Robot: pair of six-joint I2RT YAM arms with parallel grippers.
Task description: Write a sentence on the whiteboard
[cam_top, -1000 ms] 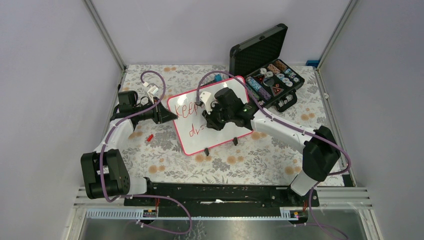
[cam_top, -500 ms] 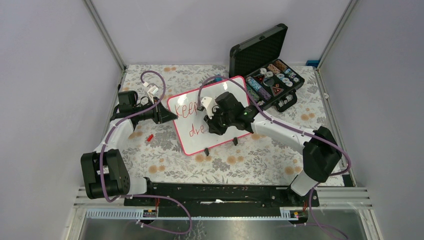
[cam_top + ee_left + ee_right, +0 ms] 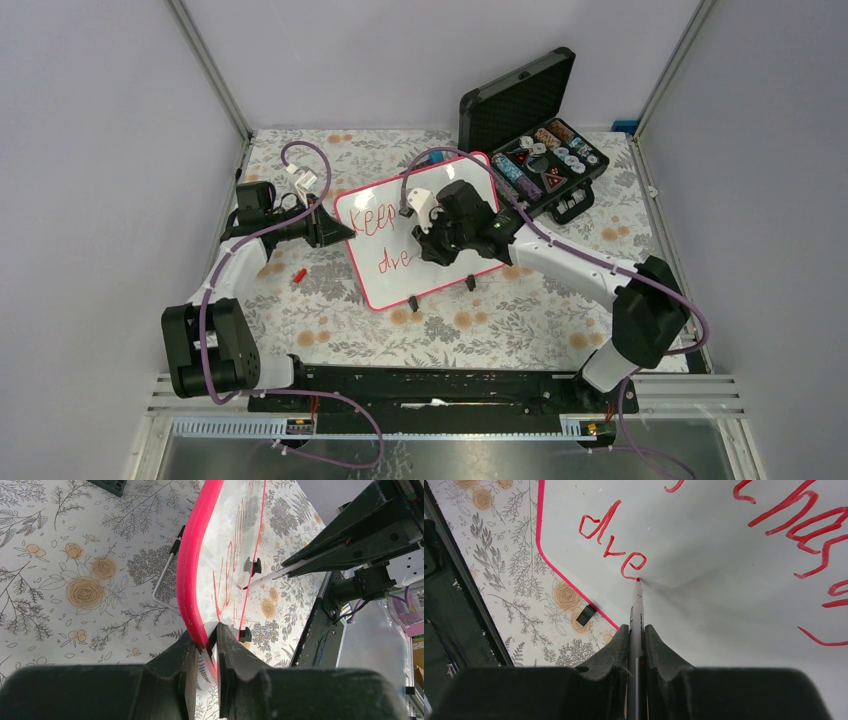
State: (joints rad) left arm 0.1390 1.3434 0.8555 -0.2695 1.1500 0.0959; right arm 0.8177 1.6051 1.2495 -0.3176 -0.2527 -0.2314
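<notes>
The left gripper (image 3: pixel 207 640) is almost closed, its jaws pinching the pink frame at the left edge of the whiteboard (image 3: pixel 400 287); the right gripper (image 3: pixel 636 630) is clamped on a red marker (image 3: pixel 637 605), whose tip touches the board just after "dre"; the whiteboard stands tilted mid-table, nearer the far edge; the right arm (image 3: pixel 560 260) hides most of the upper line of the sentence (image 3: pixel 393 261).

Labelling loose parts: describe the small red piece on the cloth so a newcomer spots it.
Find the central whiteboard, its left edge pinched by the left gripper. Just below that grip in the top view, the small red piece lies alone on the floral cloth: the only loose red thing, apart from the board's frame.
</notes>
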